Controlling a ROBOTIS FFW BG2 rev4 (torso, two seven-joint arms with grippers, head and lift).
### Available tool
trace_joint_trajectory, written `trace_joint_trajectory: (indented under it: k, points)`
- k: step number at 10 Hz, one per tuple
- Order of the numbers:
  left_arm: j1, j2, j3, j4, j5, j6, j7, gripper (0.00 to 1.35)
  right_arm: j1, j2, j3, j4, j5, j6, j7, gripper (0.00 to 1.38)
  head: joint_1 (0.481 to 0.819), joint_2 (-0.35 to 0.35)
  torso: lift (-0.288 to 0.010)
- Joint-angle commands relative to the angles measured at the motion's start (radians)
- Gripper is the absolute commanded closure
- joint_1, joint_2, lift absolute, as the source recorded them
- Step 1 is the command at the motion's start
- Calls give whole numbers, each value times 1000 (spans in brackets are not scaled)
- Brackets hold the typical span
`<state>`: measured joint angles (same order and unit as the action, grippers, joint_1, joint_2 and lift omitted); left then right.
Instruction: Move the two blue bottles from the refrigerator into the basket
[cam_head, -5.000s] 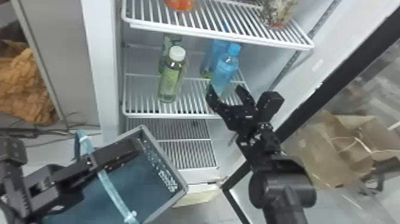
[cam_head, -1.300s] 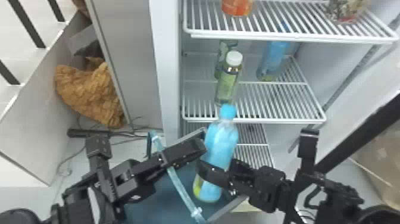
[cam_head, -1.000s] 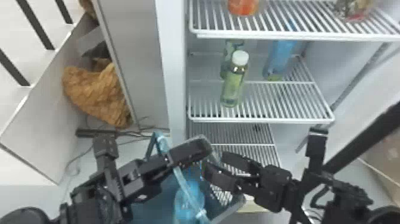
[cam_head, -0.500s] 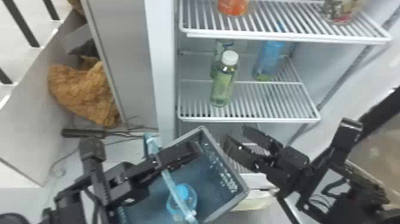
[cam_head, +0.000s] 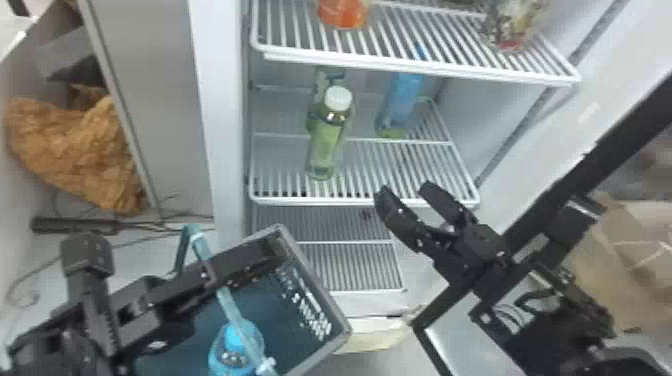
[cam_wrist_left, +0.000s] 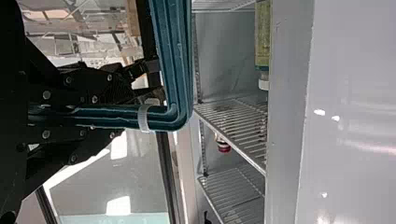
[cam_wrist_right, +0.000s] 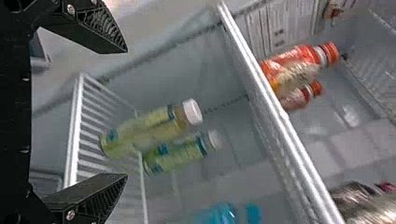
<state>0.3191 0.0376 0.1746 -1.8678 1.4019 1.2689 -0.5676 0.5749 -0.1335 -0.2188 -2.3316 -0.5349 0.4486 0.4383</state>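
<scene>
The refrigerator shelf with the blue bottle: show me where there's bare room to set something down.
Bare: the front right of the shelf, bordered by the front green bottle at left, the blue bottle behind and the front rim. Crowded: the left side, with a second green bottle behind the first.

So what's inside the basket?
One blue bottle is in the basket, under the handle that crosses over it. The left hand and its arm cover some of the inside, so I can't tell what's beneath them.
</scene>
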Motion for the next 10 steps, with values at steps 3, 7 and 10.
trace_joint_trajectory:
  k: [3,7,10]
  points:
    - [2,1,3,1,2,0,0,1188,-77,0,-1,131,84,-179,-75,104,695,-299,-216]
    - [-3,1,1,-1,2,0,0,1188,-258,-1,55,369,140,-304,-138,102,695,-332,-216]
    - [-3,4,-1,1,4,0,0,1188,-374,-3,115,529,168,-360,-196,102,695,-316,-216]
